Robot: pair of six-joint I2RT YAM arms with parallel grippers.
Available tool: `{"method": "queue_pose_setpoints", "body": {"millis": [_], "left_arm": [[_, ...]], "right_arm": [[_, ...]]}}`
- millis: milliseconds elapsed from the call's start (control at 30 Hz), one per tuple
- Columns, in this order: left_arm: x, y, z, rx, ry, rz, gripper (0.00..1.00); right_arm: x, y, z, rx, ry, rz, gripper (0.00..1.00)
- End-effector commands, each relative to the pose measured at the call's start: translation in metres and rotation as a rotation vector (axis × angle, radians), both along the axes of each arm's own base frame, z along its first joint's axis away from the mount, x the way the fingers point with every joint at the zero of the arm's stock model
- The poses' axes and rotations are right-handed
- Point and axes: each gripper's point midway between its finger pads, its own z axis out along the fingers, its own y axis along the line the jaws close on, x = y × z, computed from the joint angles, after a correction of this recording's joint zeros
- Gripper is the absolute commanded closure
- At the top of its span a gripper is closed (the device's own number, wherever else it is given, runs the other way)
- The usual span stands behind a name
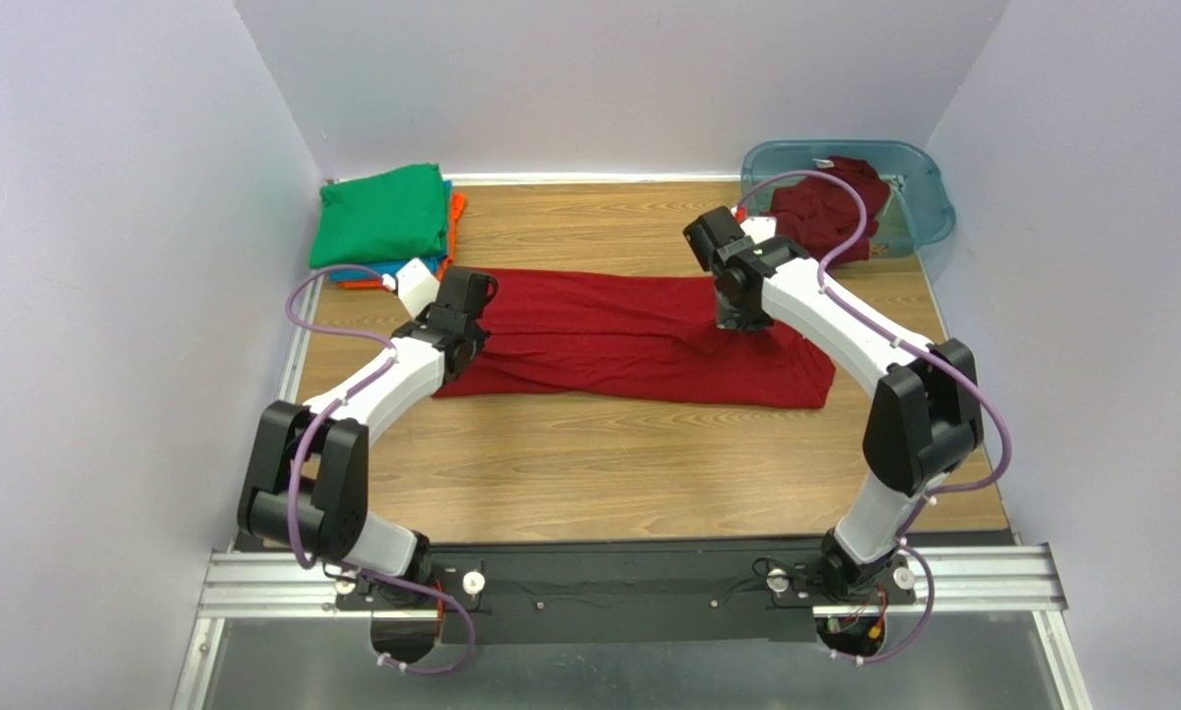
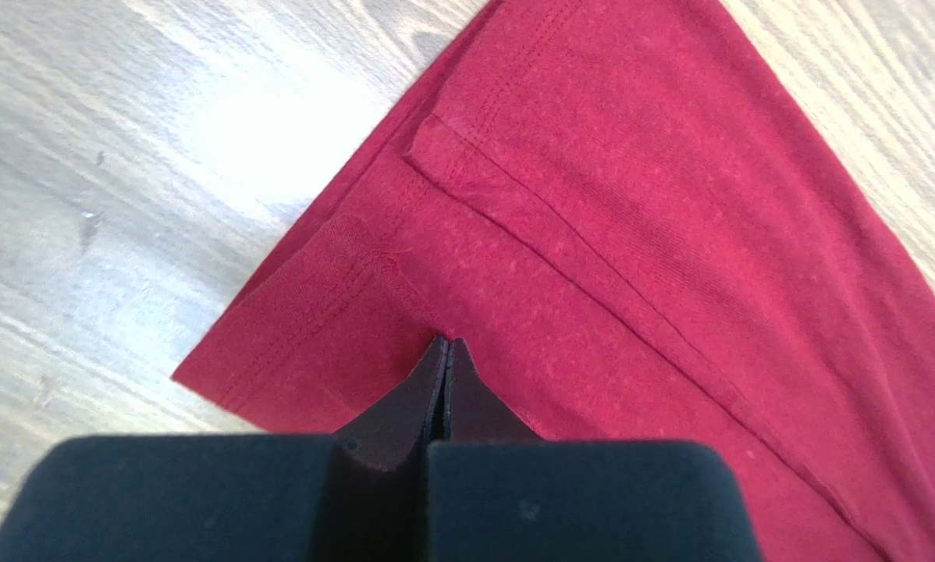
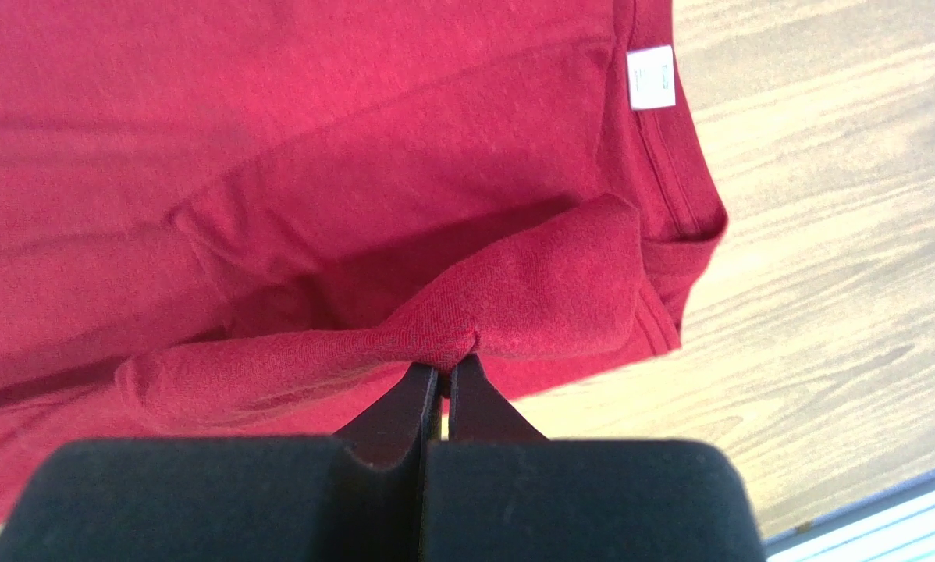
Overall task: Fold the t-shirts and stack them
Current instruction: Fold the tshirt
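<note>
A dark red t-shirt (image 1: 611,348) lies lengthwise across the middle of the table, partly folded over itself. My left gripper (image 1: 460,314) is at its left end. In the left wrist view the gripper (image 2: 443,342) is shut, its tips on the shirt (image 2: 625,176) by the hem, with small creases drawn to them. My right gripper (image 1: 730,308) is at the collar end. In the right wrist view the right gripper (image 3: 446,361) is shut on a raised fold of the shirt (image 3: 320,117). The green shirt (image 1: 382,215) tops a folded stack over orange (image 1: 457,207) and blue (image 1: 372,277).
A translucent teal tub (image 1: 922,178) at the back right holds the second dark red shirt (image 1: 834,207). The shirt's white label (image 3: 651,77) shows by the collar. Bare wooden table (image 1: 626,459) lies in front of the shirt. White walls enclose the left, back and right.
</note>
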Motion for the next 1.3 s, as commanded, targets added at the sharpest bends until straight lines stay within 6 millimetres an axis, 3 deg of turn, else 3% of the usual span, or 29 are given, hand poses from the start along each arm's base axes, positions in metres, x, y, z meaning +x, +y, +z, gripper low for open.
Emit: {"method": "queue_pose_setpoints", "body": {"millis": [0, 167, 367, 600, 633, 667, 733, 767, 800, 833, 867, 900, 1000, 1067, 1100, 1133, 1200, 1233, 1267], "left_arm": [[0.012, 0.001, 0.001, 0.019, 0.0, -0.001, 1.0], [0.019, -0.001, -0.003, 0.02, 0.011, -0.009, 1.0], [0.025, 0.003, -0.012, 0.026, 0.029, 0.001, 1.0], [0.04, 0.01, -0.018, 0.033, 0.023, 0.023, 1.0], [0.043, 0.008, -0.018, 0.024, 0.025, 0.017, 0.96], [0.044, 0.01, -0.019, 0.027, 0.031, 0.017, 0.9], [0.049, 0.011, -0.018, 0.03, 0.027, 0.027, 0.67], [0.05, 0.014, -0.015, 0.035, 0.022, 0.037, 0.44], [0.053, 0.015, -0.008, 0.039, 0.007, 0.042, 0.35], [0.054, 0.017, -0.003, 0.044, -0.003, 0.049, 0.19], [0.053, 0.022, 0.002, 0.059, 0.0, 0.062, 0.13], [0.055, 0.023, 0.014, 0.059, -0.029, 0.071, 0.11], [0.049, 0.026, 0.036, 0.052, -0.077, 0.08, 0.08], [0.047, 0.022, 0.046, 0.029, -0.11, 0.061, 0.07], [0.043, 0.021, 0.05, 0.018, -0.127, 0.05, 0.06], [0.041, 0.018, 0.051, 0.007, -0.135, 0.029, 0.04], [0.037, 0.007, 0.049, -0.027, -0.143, -0.039, 0.04], [0.035, 0.003, 0.047, -0.036, -0.144, -0.061, 0.03], [0.037, -0.004, 0.046, -0.051, -0.158, -0.103, 0.03]], "right_arm": [[0.022, -0.005, 0.007, -0.026, -0.054, -0.034, 0.99], [0.038, -0.006, 0.012, -0.021, -0.075, -0.049, 0.99], [0.053, -0.007, 0.004, -0.028, -0.057, -0.047, 0.99], [0.074, -0.012, -0.018, -0.063, -0.023, -0.055, 0.99], [0.081, -0.01, -0.017, -0.056, -0.031, -0.059, 0.98], [0.084, -0.009, -0.029, -0.064, -0.01, -0.06, 0.94], [0.095, -0.011, -0.032, -0.065, -0.017, -0.078, 0.72], [0.104, -0.007, -0.026, -0.049, -0.041, -0.076, 0.63], [0.109, -0.006, -0.03, -0.05, -0.037, -0.077, 0.48], [0.113, -0.004, -0.027, -0.044, -0.047, -0.073, 0.41], [0.117, -0.001, -0.02, -0.034, -0.066, -0.07, 0.35], [0.116, -0.001, -0.011, -0.022, -0.082, -0.075, 0.21], [0.103, -0.005, -0.01, -0.005, -0.083, -0.089, 0.0], [0.094, -0.005, 0.002, 0.034, -0.12, -0.094, 0.0], [0.078, -0.006, -0.016, 0.042, -0.07, -0.085, 0.0], [0.072, -0.004, -0.007, 0.079, -0.092, -0.076, 0.0], [0.065, 0.012, -0.015, 0.176, -0.086, -0.017, 0.0], [0.051, 0.014, -0.033, 0.197, -0.042, 0.012, 0.0], [0.056, 0.024, -0.028, 0.245, -0.076, 0.056, 0.0]]}}
